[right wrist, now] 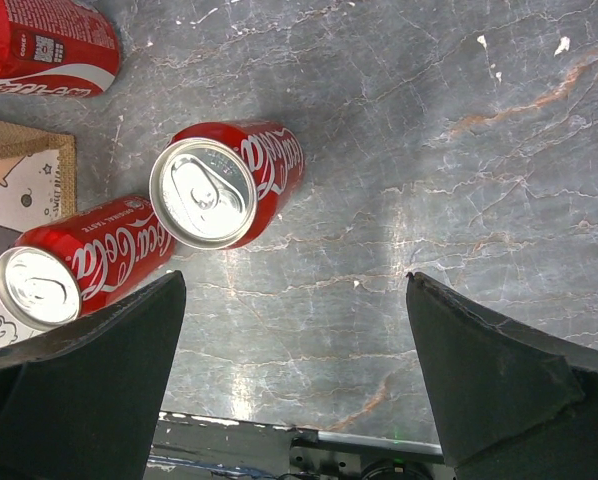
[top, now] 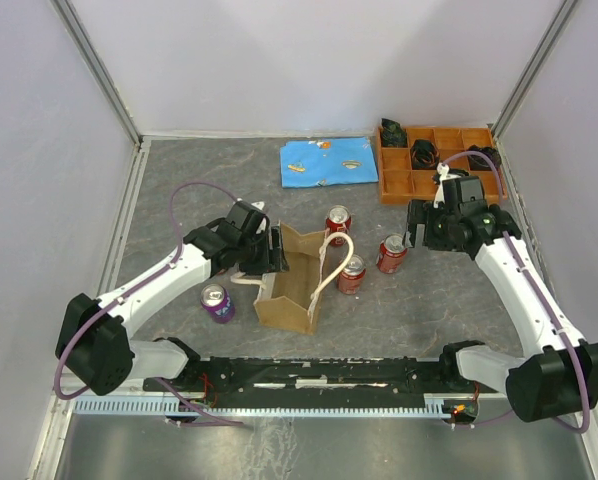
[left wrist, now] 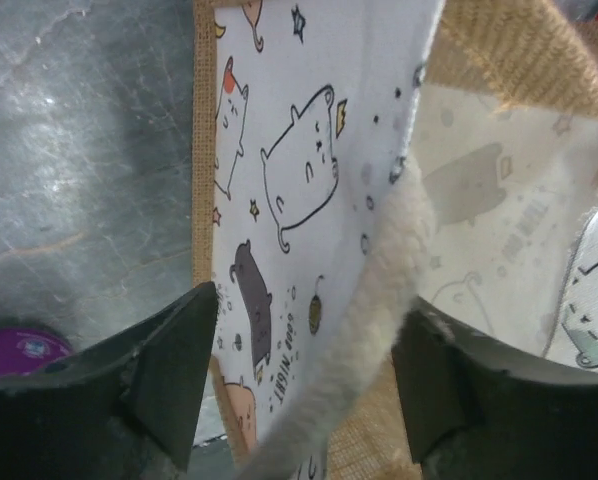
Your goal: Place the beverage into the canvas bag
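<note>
The canvas bag (top: 291,290) stands open at the table's middle, one cream handle (top: 334,262) arching over it. My left gripper (top: 276,250) is at its left rim, open. The printed cream face (left wrist: 299,180) and a fuzzy handle (left wrist: 379,300) pass between the fingers (left wrist: 169,350) of that gripper (left wrist: 304,370), which do not pinch them. Three red cans (top: 391,253) (top: 352,273) (top: 338,222) stand right of the bag. My right gripper (top: 419,228) hovers beside the rightmost can (right wrist: 224,185), wide open (right wrist: 294,350) over bare table.
A purple can (top: 217,302) stands left of the bag, also showing as a purple can (left wrist: 19,350) in the left wrist view. A blue cloth (top: 329,160) and an orange compartment tray (top: 434,165) lie at the back. Enclosure walls surround the table.
</note>
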Available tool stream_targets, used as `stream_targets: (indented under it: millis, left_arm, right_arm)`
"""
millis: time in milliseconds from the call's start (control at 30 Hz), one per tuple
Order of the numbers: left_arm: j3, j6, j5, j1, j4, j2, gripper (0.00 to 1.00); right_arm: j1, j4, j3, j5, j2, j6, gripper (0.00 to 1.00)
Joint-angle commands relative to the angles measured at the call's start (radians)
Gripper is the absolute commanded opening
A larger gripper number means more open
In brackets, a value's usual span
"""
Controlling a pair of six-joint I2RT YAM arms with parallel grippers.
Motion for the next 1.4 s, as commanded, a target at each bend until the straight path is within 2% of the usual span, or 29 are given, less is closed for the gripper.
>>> stream_targets:
  millis: [0, 167, 467, 667, 800, 933, 1100, 1167, 1200, 1267, 1367]
  left_arm:
    - [0.031, 0.041, 0.021, -0.001, 0.042, -0.032, 0.84]
    - [0.084, 0.101, -0.008, 0.003, 0.047, -0.044, 0.88]
    - [0.199, 0.252, -0.105, 0.020, 0.115, -0.012, 0.88]
    - [0.185, 0.349, -0.109, 0.020, 0.167, 0.004, 0.72]
    - [0.137, 0.391, -0.117, 0.020, 0.184, 0.002, 0.66]
    - [0.093, 0.414, -0.138, 0.019, 0.240, 0.007, 0.50]
    - [0.068, 0.408, -0.136, 0.020, 0.288, 0.030, 0.44]
    - [0.062, 0.402, -0.134, 0.020, 0.289, 0.028, 0.34]
    - [0.059, 0.398, -0.138, 0.020, 0.283, 0.023, 0.23]
    - [0.049, 0.384, -0.153, 0.020, 0.267, 0.005, 0.11]
    - [0.003, 0.346, -0.173, 0.021, 0.248, -0.037, 0.06]
  right_arm:
    - [0.005, 0.030, 0.017, 0.005, 0.019, -0.016, 0.99]
    - [0.007, 0.040, 0.062, -0.001, 0.063, -0.023, 0.99]
    - [0.008, 0.054, 0.181, -0.002, 0.156, -0.039, 0.99]
    - [0.009, 0.071, 0.220, -0.011, 0.194, -0.041, 0.99]
    - [0.008, 0.079, 0.217, -0.011, 0.195, -0.041, 0.99]
    - [0.009, 0.086, 0.204, -0.011, 0.189, -0.038, 0.99]
    - [0.009, 0.089, 0.200, -0.019, 0.189, -0.032, 0.99]
    - [0.009, 0.090, 0.199, -0.021, 0.185, -0.031, 0.99]
    - [0.009, 0.088, 0.199, -0.020, 0.185, -0.031, 0.99]
    - [0.010, 0.086, 0.197, -0.020, 0.179, -0.035, 0.99]
    - [0.010, 0.080, 0.188, -0.015, 0.179, -0.041, 0.99]
